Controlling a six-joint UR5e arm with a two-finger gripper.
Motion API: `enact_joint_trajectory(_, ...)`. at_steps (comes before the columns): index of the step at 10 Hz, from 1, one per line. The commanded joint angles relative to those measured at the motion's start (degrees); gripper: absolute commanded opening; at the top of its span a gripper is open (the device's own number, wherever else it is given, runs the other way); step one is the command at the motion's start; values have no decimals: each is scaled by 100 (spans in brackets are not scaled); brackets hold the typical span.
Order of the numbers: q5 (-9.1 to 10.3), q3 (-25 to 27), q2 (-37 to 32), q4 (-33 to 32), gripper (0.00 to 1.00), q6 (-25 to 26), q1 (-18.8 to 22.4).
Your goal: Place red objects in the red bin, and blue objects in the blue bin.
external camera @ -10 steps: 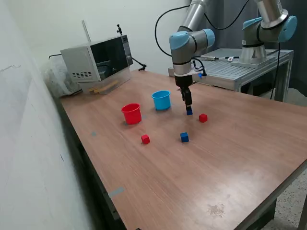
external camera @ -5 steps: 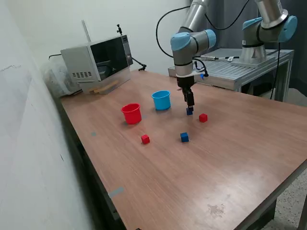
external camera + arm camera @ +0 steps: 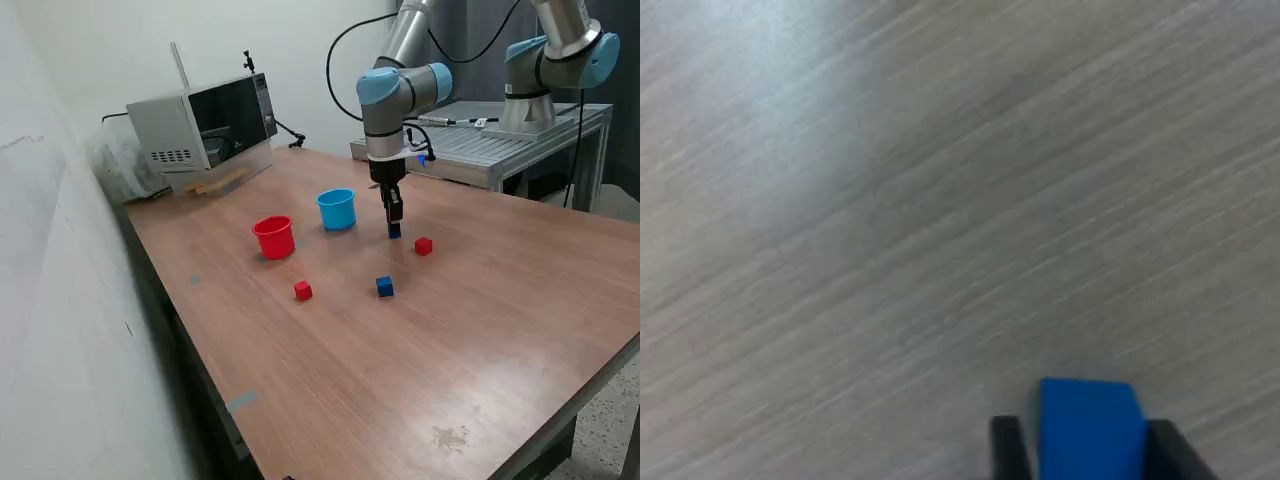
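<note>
Arm has come down a little since 1 s ago, and the blue cube (image 3: pixel 394 232) is pinched between the fingers (image 3: pixel 394 228) on the desk (image 3: pixel 420 380), frame centre. Wrist view confirms it: dark fingers (image 3: pixel 1007 447) clamp either side of the cube (image 3: pixel 1088 425). Blue bin (image 3: pixel 337 209) sits near, to its left; red bin (image 3: pixel 274 237) further left. Open desk lies between them. Second blue cube (image 3: pixel 385 287) and red cubes (image 3: pixel 424 246) (image 3: pixel 303 290) lie apart on the desk. Microwave (image 3: pixel 205 125) upper left. The wrist view is blurred and cuts the cube off at the edge.
</note>
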Motion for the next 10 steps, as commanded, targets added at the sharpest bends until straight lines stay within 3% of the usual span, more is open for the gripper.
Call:
enact_joint_trajectory(1, 4, 10, 0, -11, 0, -59, -15)
enact_joint_trajectory(3, 4, 1, -61, 24, 0, -522, -15)
enact_joint_trajectory(7, -14, 116, -1510, 674, 0, -1551, -41)
enact_joint_trajectory(8, -40, 98, -1547, 684, 0, -1719, -233)
enact_joint_trajectory(10, -49, 98, -1530, 684, 0, -1852, -1013)
